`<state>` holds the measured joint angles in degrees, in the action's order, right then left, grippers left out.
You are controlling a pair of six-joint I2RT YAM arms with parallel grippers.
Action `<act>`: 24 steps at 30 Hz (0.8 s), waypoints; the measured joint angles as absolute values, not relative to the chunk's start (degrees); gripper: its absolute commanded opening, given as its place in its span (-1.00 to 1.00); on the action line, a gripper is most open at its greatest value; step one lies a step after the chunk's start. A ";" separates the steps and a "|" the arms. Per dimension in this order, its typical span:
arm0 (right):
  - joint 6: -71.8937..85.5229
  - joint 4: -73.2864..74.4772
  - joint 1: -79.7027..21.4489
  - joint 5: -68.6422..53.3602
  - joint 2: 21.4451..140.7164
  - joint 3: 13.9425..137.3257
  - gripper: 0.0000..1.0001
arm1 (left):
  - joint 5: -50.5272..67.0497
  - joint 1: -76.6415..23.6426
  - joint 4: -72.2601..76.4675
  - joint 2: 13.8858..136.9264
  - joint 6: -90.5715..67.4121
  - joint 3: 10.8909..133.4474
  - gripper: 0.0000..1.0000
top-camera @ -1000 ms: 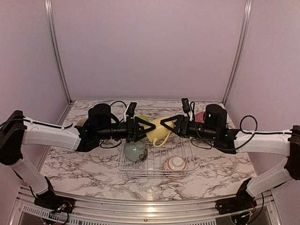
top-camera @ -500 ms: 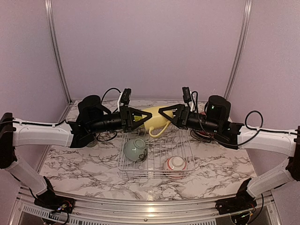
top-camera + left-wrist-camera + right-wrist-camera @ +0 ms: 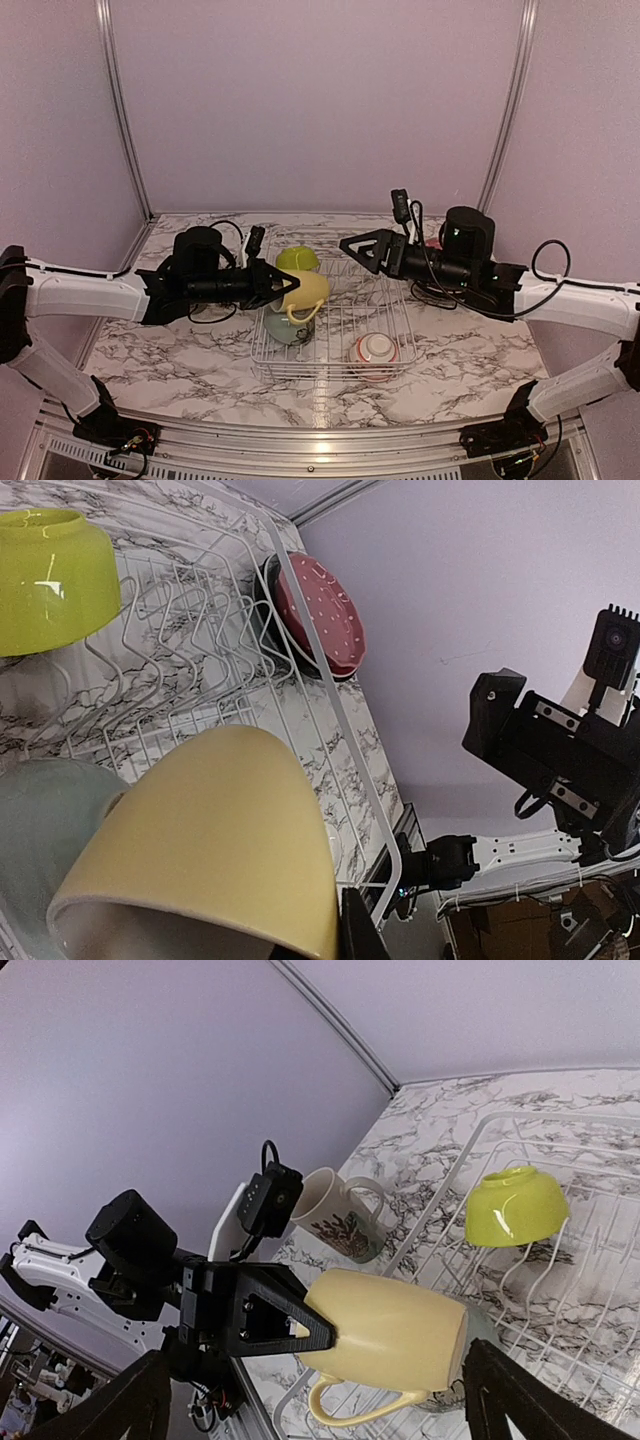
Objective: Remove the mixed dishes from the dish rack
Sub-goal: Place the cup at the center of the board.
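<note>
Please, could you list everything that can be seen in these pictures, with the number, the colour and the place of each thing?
rack: 1, white wire, middle of the table
yellow mug: 1, yellow, on its side above the rack, handle down
lime bowl: 1, lime, far left part of the rack
pale-green bowl: 1, pale green, in the rack below the yellow mug
patterned bowl: 1, red and white, near right corner of the rack
cream mug: 1, cream with a leaf pattern, on the table left of the rack
red plate: 1, red, outside the rack's far right side
black plate: 1, black, behind the red plate, mostly hidden
table: 1, white and grey marble
left gripper: 1, black, shut on the yellow mug
right gripper: 1, black, open, holding nothing
</note>
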<state>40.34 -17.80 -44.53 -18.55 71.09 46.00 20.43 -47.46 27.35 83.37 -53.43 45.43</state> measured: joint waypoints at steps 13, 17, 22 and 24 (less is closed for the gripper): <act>30.44 14.17 -49.34 5.61 81.87 64.51 0.92 | 3.53 -48.12 -0.47 73.49 -45.54 52.40 -1.00; 28.14 20.84 -52.38 9.80 86.89 67.22 0.92 | -2.44 -48.64 -10.72 70.70 -43.97 54.92 -1.00; 26.00 23.31 -54.35 9.13 90.59 67.72 0.91 | -8.08 -49.12 -22.87 67.55 -43.62 55.29 -1.00; 25.45 23.16 -54.65 7.99 91.81 67.85 0.91 | -9.67 -49.15 -27.07 66.94 -43.66 55.29 -1.00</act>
<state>25.45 23.16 -54.65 7.99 91.81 67.85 -9.67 -49.15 -27.07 66.94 -43.66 55.29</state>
